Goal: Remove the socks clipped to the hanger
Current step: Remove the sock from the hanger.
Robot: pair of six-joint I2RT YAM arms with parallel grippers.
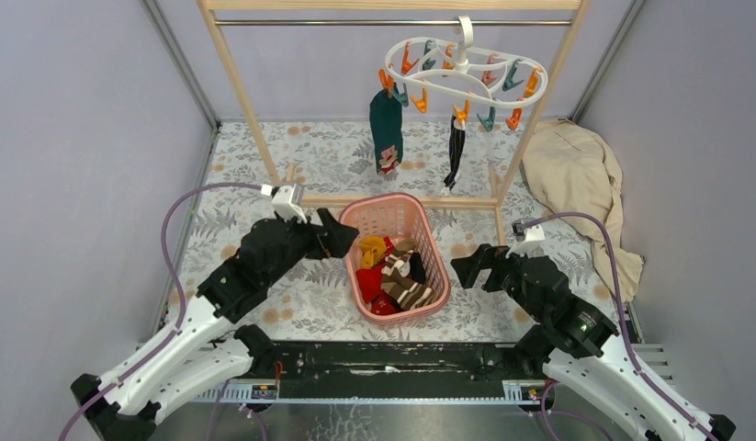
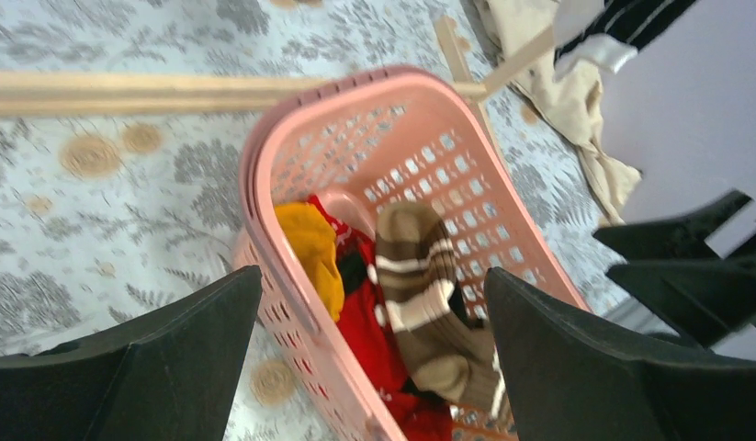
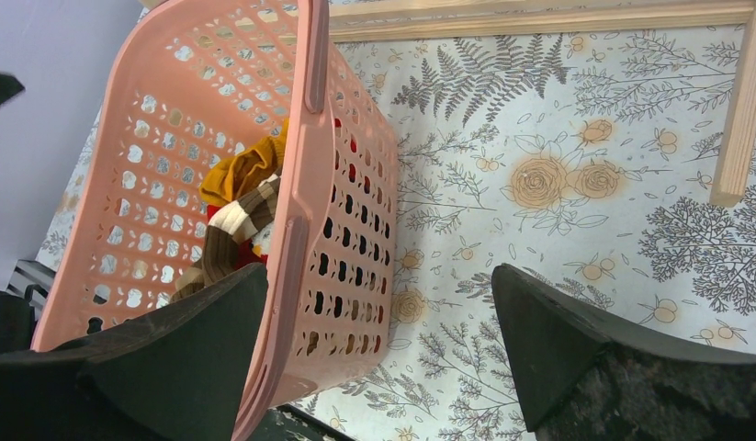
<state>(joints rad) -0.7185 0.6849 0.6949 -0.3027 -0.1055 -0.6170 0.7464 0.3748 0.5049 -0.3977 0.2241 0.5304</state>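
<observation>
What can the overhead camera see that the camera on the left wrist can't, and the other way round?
Overhead only: the hanger on the wooden rack, with a dark teal sock and the upper part of a black sock clipped to it. Left wrist only: a close look between the spread fingers of the left gripper. Both: the pink basket holding the mustard sock, red sock and striped sock, and the beige cloth.

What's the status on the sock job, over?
Left end effector open, right end effector open, both empty. Teal sock and black sock clipped on hanger; rest in pink basket. Nothing seen blocking.
</observation>
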